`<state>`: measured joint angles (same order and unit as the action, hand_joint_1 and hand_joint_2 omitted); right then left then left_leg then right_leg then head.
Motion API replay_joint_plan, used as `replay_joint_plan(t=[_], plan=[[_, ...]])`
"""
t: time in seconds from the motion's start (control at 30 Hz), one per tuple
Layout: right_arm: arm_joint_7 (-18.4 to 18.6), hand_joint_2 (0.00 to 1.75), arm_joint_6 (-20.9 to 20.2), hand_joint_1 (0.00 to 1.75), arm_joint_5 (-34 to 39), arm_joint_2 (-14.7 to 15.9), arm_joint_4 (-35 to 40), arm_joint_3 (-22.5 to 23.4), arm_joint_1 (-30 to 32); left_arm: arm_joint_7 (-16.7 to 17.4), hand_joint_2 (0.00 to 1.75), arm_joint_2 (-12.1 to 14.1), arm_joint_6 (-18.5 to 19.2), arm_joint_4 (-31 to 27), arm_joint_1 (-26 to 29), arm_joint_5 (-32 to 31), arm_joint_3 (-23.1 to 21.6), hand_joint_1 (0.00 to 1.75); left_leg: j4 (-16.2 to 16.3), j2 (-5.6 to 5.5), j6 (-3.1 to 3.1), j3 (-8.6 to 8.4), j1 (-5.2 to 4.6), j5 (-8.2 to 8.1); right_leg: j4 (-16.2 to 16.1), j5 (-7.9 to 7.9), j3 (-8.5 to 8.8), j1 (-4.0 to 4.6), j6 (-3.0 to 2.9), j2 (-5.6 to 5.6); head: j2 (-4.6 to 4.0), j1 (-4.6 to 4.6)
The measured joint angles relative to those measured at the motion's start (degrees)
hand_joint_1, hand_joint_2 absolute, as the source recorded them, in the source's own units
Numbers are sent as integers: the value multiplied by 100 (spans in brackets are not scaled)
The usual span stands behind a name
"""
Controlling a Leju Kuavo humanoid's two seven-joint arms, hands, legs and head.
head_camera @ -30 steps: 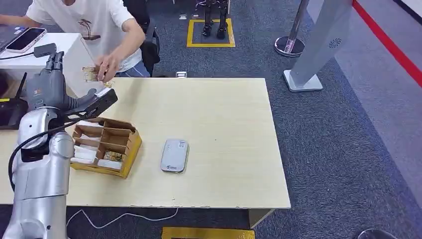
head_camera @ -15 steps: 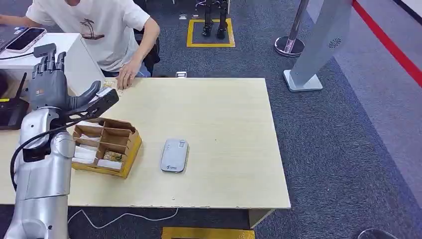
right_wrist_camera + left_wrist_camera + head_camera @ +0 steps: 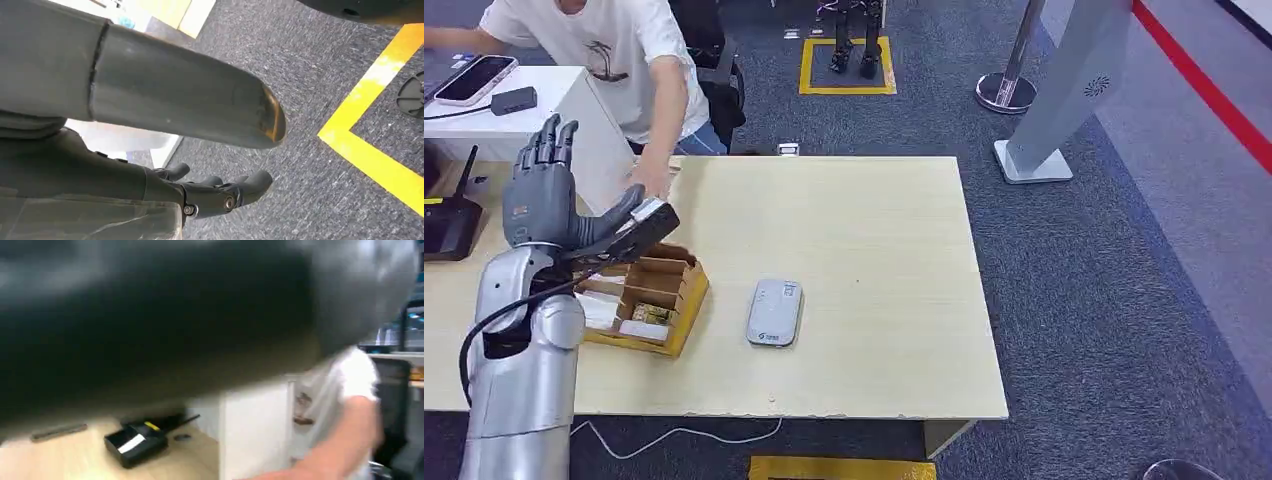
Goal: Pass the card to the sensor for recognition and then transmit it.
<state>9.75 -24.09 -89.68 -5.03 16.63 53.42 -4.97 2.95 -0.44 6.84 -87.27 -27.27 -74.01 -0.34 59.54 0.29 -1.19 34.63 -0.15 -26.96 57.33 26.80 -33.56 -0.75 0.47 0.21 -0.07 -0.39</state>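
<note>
We see our left hand (image 3: 546, 195) raised above the left part of the table (image 3: 864, 240), palm forward, fingers spread upright and thumb out to the side, holding nothing. Just beneath it sits a cardboard divider box (image 3: 649, 295) whose compartments hold several cards (image 3: 650, 314); those are the task's things, and they lie in the box, not in our hand. To the right of the box, on the bare tabletop, rests the grey card reader (image 3: 774, 312), the sensor, with nothing on it. We judge that this round of the task stands at its beginning: no card is picked, none is at the sensor, none is being passed on.

At the table's far left corner a person in a white T-shirt (image 3: 614, 50) leans in, one hand (image 3: 646, 187) on the table edge, very near our raised thumb. We think that hand could get in the way of a reach into the box.

Further left, a black router (image 3: 446, 222) sits on the table, and a phone (image 3: 474, 78) lies on a white side cabinet. Far right, on grey carpet, stands a slanted grey post (image 3: 1074, 80).

Our right hand (image 3: 220, 192) hangs over the carpet, fingers open and extended, holding nothing, beside a yellow floor line (image 3: 380, 165).
</note>
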Motion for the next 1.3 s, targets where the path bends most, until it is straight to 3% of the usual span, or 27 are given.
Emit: replay_joint_plan(t=[0.37, 0.93, 1.3], plan=[[59, 0, 0, 0, 0, -7, 4, 315, 12, 2, 175, 20, -431, -1179, 1389, 580, -757, 0, -1, -1, -4, 0, -1, -4, -1, 3, 0, -1, 4, -1, 0, -2], [59, 0, 0, 0, 0, -9, 11, 424, 11, 2, 175, 26, -448, -1452, 1615, 615, -847, 0, 0, -1, -4, 0, -1, -4, -1, 3, 1, -1, 4, -2, 0, -2], [74, 0, 0, 0, 0, -48, 33, 564, 18, -98, 175, 7, -752, -1754, 2298, 783, -908, 0, -1, 0, -6, 0, -1, -6, -1, 4, 0, -1, 4, -1, 0, -2]])
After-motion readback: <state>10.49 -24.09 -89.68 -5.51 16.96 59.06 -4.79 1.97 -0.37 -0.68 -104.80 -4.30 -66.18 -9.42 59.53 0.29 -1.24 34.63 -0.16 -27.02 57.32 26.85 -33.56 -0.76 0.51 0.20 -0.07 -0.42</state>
